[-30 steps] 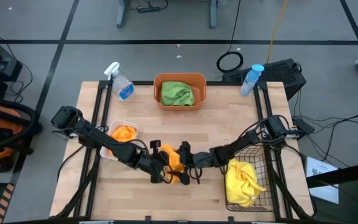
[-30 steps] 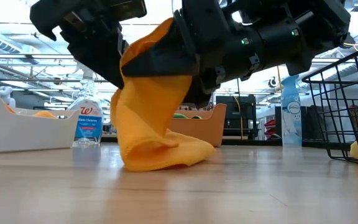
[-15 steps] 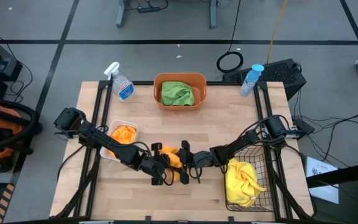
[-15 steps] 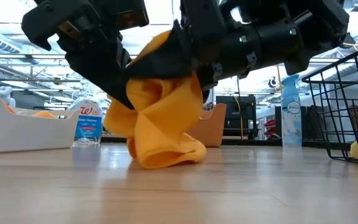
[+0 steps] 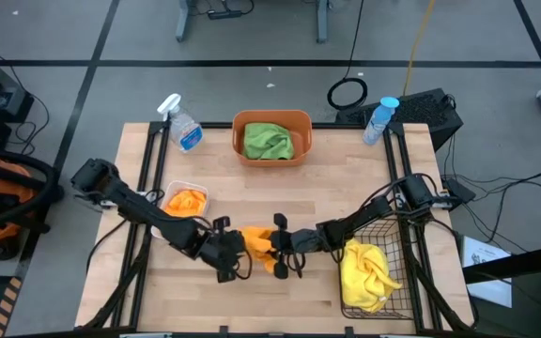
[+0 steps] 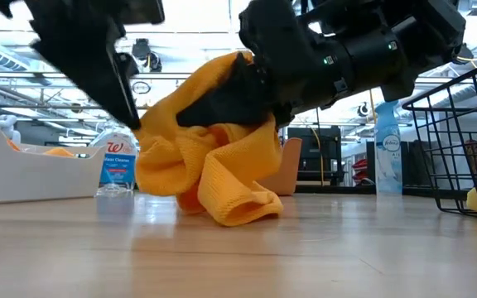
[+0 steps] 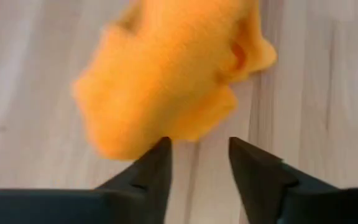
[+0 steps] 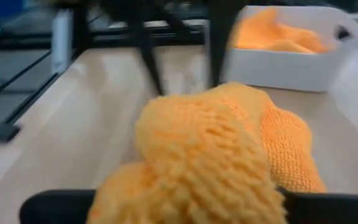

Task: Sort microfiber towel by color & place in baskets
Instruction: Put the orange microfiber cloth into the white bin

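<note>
We see green in the orange plastic tub (image 5: 271, 123) at twelve o'clock, yellow in the black wire basket (image 5: 380, 237), while the right gripper (image 5: 278, 253) clamps the crumpled orange microfiber towel (image 5: 258, 246) mid-table, the left gripper (image 5: 229, 261) parted just beside it, the white plastic bin (image 5: 169, 199) at nine o'clock awaiting it.

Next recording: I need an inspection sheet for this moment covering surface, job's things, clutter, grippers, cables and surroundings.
Surface: wooden table, bare wood around the centre.
Job's things: orange towel bunched mid-table; orange tub holds a green towel; white bin holds an orange towel; black wire basket holds a yellow towel.
Clutter: two spray bottles at the far edge.
Grippers: left gripper open, just off the towel; right gripper shut on the orange towel.
Cables: a coil on the floor, leads by the right arm.
Surroundings: grey floor, equipment at both sides.
</note>
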{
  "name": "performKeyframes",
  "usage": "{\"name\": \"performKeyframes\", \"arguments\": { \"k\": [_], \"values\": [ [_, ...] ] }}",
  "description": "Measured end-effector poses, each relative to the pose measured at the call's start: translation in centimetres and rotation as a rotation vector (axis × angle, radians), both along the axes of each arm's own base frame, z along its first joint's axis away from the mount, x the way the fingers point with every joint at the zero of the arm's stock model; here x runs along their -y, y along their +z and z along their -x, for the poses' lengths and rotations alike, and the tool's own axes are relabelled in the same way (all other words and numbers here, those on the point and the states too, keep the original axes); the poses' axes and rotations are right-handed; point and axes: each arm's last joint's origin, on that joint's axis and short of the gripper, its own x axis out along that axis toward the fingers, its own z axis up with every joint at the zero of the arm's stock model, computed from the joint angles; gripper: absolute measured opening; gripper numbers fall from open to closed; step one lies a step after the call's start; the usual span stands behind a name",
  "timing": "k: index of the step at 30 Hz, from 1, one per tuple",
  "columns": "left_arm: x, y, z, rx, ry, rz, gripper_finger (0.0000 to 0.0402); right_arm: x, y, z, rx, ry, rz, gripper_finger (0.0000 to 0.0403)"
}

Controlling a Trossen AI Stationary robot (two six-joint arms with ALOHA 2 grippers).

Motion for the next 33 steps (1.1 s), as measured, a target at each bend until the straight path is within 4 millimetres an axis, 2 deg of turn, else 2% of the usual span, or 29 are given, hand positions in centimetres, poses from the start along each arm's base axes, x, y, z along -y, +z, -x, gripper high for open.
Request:
{"name": "performKeyframes", "arguments": {
  "k": [5,8,12,18,26,29,33],
  "values": [
    [0.0,3.0,1.2,0.185,0.086,-0.081,0.0226,-0.5,0.7,0.2,0.018,0.139,0.068,0.0008],
    [0.5,3.6,0.9,0.272,0.066,-0.139,0.0261,-0.6,1.5,0.3,0.038,0.157,0.106,0.0006],
    [1.4,3.3,0.0,0.320,0.007,-0.129,0.0301,-0.7,2.4,0.7,0.017,0.166,0.155,0.0012],
    [1.8,0.8,-0.9,0.251,-0.024,-0.178,0.0329,-0.7,3.0,1.0,0.009,0.174,0.174,0.0012],
    [2.4,-1.4,-1.8,0.205,-0.085,-0.206,0.0317,-0.7,2.9,1.0,-0.007,0.182,0.195,0.0012],
    [2.5,-1.4,-2.1,0.229,-0.088,-0.213,0.0279,-0.7,2.9,1.1,-0.009,0.183,0.199,0.0013],
    [2.4,-1.3,-2.3,0.243,-0.104,-0.212,0.0190,-0.7,2.9,1.0,-0.010,0.171,0.203,0.0014]
  ]
}}
